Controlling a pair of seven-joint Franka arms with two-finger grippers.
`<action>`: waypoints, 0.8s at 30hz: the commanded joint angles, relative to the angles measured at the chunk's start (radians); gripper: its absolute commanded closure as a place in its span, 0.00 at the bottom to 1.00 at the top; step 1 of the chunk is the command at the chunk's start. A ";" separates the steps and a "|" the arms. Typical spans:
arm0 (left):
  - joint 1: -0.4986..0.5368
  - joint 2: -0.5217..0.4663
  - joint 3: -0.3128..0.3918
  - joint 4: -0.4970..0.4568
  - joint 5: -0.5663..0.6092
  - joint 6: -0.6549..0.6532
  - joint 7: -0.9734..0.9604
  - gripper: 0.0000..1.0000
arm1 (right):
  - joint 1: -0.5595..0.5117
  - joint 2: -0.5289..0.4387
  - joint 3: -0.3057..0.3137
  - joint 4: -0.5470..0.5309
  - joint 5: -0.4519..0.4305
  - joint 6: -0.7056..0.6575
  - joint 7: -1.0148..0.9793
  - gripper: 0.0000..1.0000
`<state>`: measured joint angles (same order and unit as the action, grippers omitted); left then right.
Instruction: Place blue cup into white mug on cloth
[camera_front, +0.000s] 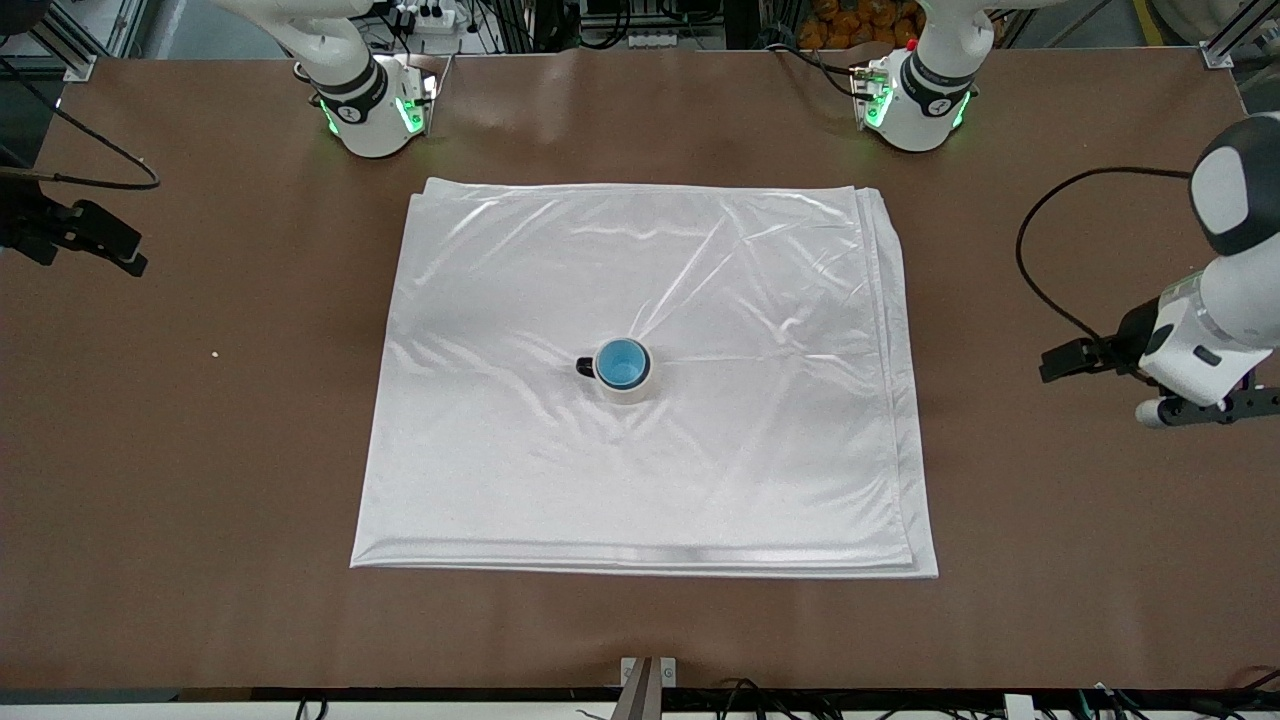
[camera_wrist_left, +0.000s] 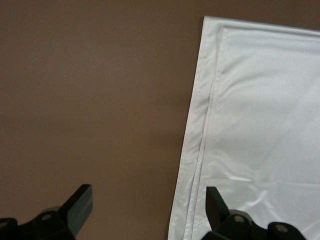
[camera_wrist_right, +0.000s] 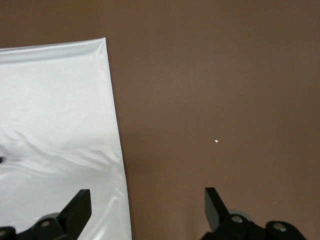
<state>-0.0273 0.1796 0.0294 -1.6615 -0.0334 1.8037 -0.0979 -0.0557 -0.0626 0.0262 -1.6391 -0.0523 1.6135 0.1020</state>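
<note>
Cloth (camera_front: 700, 450) comes closest to the front camera: big white shiny sheet, folded in layers, stacked edges showing along the side toward the left arm's end, light wrinkles across the middle, lying flat on the brown table (camera_front: 200, 450). White mug (camera_front: 628, 385) stands upright about mid-cloth, off-white wall, small dark handle (camera_front: 585, 367) pointing toward the right arm's end. Blue cup (camera_front: 622, 363) sits inside the mug, bright blue interior visible, rim roughly level with the mug's rim; its outer wall is hidden by the mug. Tiny white speck (camera_front: 214, 353) on bare table toward the right arm's end, well apart from the cloth.

Left gripper (camera_wrist_left: 148, 210) hangs over bare table just beside the cloth's layered edge, fingers spread, nothing between them. Right gripper (camera_wrist_right: 148, 210) is over bare table beside the cloth's edge toward the right arm's end, fingers spread, nothing held. Front view shows the left arm only partly, cut off at the frame edge; right gripper partly visible there too. Mug and cup appear in neither wrist view, except the tip of the dark handle at the left edge of the right one.
</note>
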 joint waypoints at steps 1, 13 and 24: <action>0.021 -0.126 -0.013 -0.057 -0.014 -0.069 0.043 0.00 | -0.012 -0.017 0.008 -0.007 0.012 0.000 0.016 0.00; 0.021 -0.230 -0.011 -0.031 0.013 -0.119 0.093 0.00 | -0.016 -0.016 0.006 -0.008 0.012 0.005 0.015 0.00; 0.010 -0.218 -0.019 0.048 0.046 -0.176 0.098 0.00 | -0.021 -0.014 0.006 -0.008 0.014 0.008 0.015 0.00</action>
<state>-0.0211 -0.0448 0.0230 -1.6615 -0.0032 1.6774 -0.0217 -0.0597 -0.0626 0.0262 -1.6391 -0.0523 1.6158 0.1059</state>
